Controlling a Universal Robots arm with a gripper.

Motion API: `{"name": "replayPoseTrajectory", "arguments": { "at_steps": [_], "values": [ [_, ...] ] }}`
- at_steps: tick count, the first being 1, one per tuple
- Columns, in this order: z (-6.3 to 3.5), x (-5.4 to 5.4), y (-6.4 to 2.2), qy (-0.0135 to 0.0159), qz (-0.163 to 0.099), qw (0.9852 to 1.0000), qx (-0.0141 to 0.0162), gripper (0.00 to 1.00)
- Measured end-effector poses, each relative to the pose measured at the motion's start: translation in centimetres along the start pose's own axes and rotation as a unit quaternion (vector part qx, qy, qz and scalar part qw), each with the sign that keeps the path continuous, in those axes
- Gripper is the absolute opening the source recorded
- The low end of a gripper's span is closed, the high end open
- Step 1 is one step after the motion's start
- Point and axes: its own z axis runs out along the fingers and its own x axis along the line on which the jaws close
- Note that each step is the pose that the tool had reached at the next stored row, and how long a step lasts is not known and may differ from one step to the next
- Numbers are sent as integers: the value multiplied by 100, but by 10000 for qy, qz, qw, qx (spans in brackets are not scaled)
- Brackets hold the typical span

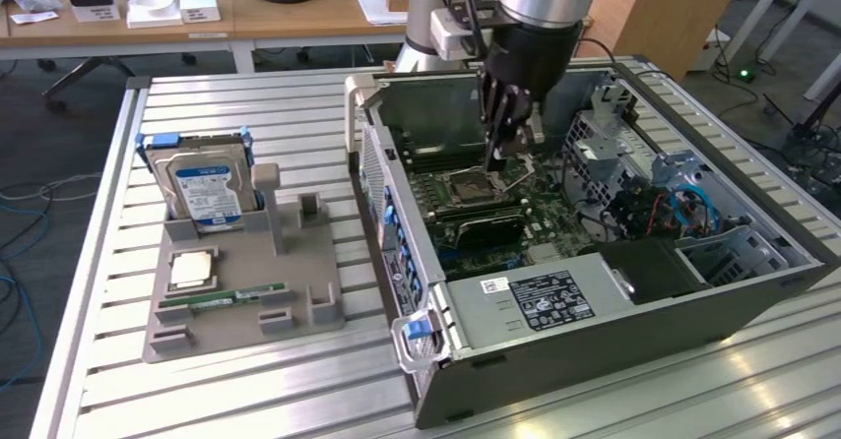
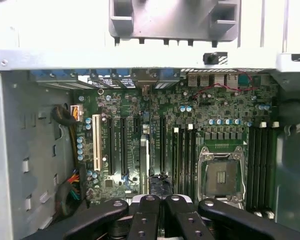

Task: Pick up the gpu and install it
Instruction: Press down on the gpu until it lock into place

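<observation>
Thin gpu [image 2: 144,156] stands on edge among motherboard slots.

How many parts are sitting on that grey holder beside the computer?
3. A hard drive stands upright at the holder's far end, a square chip lies mid-holder, and a slim green memory stick lies nearer the camera.

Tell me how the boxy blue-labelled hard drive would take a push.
The boxy blue-labelled hard drive looks rigid, probably heavy for its size. Standing on end in the grey plastic holder, it might tip if pushed high.
</observation>
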Motion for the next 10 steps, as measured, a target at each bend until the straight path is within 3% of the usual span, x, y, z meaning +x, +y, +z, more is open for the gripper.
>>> {"name": "replayPoseTrajectory", "arguments": {
  "at_steps": [4,10],
  "values": [
    [-100,-3,-2,7,0,10000,0,11],
    [-104,-3,-2,8,0,10000,0,11]
  ]
}}
